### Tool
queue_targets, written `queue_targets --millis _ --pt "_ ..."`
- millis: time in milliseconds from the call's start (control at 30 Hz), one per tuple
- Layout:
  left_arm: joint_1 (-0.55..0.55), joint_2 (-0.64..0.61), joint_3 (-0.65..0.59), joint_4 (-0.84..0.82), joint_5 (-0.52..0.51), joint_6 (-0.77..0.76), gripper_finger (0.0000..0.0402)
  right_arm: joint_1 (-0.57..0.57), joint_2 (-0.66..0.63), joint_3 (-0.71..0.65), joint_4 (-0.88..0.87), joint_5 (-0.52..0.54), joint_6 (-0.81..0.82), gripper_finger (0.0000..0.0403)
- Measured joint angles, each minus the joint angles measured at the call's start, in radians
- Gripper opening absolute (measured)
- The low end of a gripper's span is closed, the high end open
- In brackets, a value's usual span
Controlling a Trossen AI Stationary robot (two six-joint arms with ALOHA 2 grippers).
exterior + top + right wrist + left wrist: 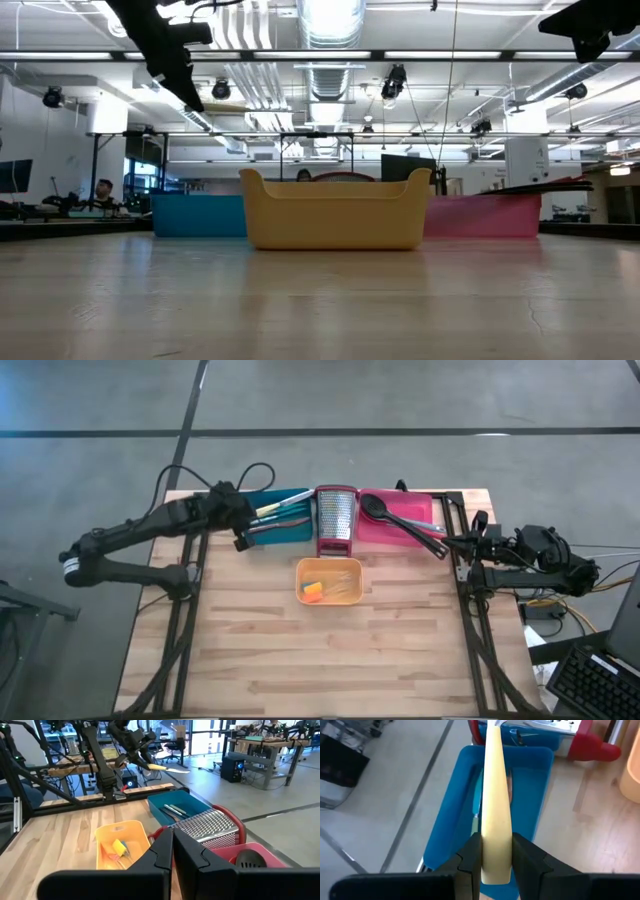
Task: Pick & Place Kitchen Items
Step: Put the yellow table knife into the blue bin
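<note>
Cream-handled tool [496, 815] clamped by its handle between left gripper [495, 857] fingers, held in air above teal tray [542, 795]; blade end points toward steel grater [336, 520]. Thin tools [285, 510] lie in teal tray. Black slotted spoon and thin silver utensil rest across pink tray [425, 508]. Small yellow and orange pieces [315, 590] sit in orange tray [352, 568], near table centre. Right gripper [172, 852], fingers pressed together, empty, waits at table's right edge.

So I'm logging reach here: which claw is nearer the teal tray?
Left. The left claw hangs over the teal tray, gripping a cream-handled tool; the right claw waits at the table's right edge.
</note>
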Motion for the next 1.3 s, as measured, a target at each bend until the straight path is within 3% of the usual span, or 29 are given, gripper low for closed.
queue_targets --millis 400,600,1300 --pt "0.159 0.071 -0.077 0.082 0.096 0.071 0.0082 0.0 0.0 0.0 0.0 0.0 0.0 0.0008" --pt "0.25 0.157 -0.078 0.095 0.232 0.076 0.0082 0.0 0.0 0.0 0.0 0.0 0.0 0.0008" --pt "0.37 0.499 -0.066 0.118 0.247 0.085 0.0082 0.0 0.0 0.0 0.0 0.0 0.0 0.0008"
